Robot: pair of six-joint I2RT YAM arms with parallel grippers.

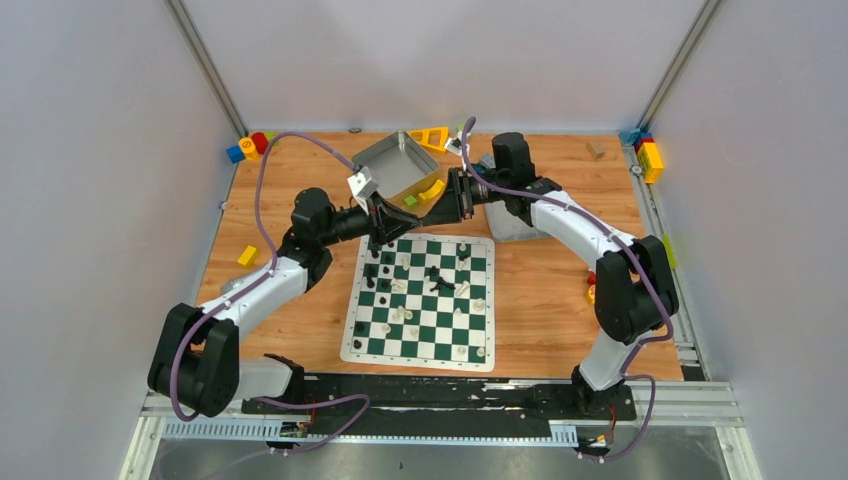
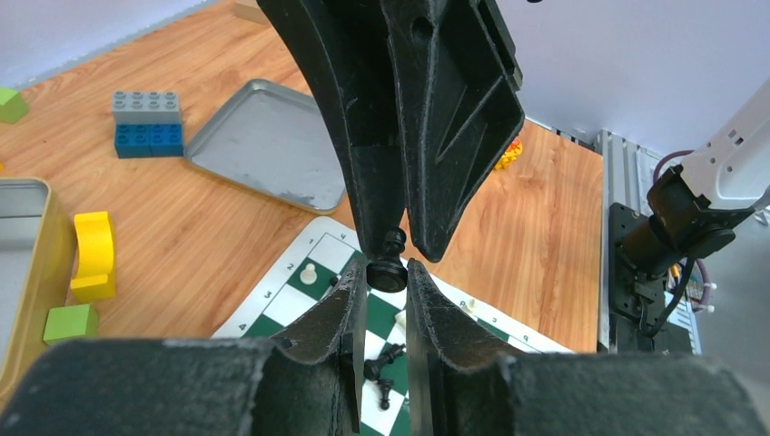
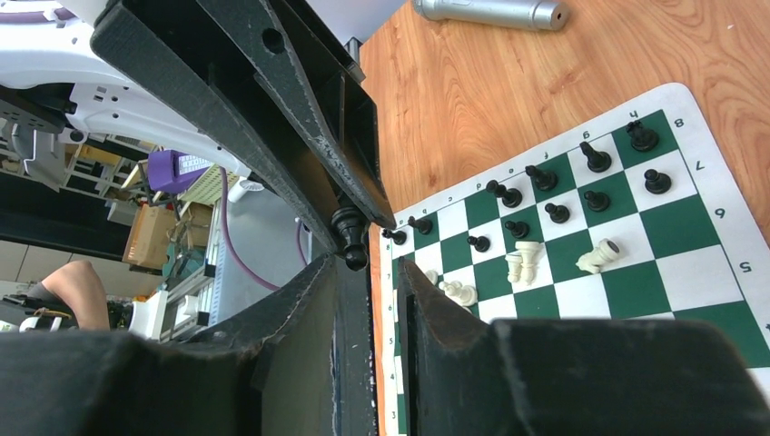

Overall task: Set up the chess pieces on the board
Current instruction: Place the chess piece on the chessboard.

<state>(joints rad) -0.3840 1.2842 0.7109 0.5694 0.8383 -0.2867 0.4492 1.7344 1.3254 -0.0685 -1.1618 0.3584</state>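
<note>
A black pawn (image 2: 388,272) hangs above the far edge of the board (image 1: 349,350), its base clenched in the left pincer (image 2: 386,269). The right pincer (image 2: 402,250) brackets its head; whether it grips, I cannot tell. The pawn looks light, rigid and smooth, apt to slip or twist, so the narrow neck below the head seems the surest hold.

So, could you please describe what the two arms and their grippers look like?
Both the left arm and the right arm have white links between bulky black joints, and a purple cable loops along each. The left gripper and the right gripper are matt black, each with two long, tapering fingers.
</note>
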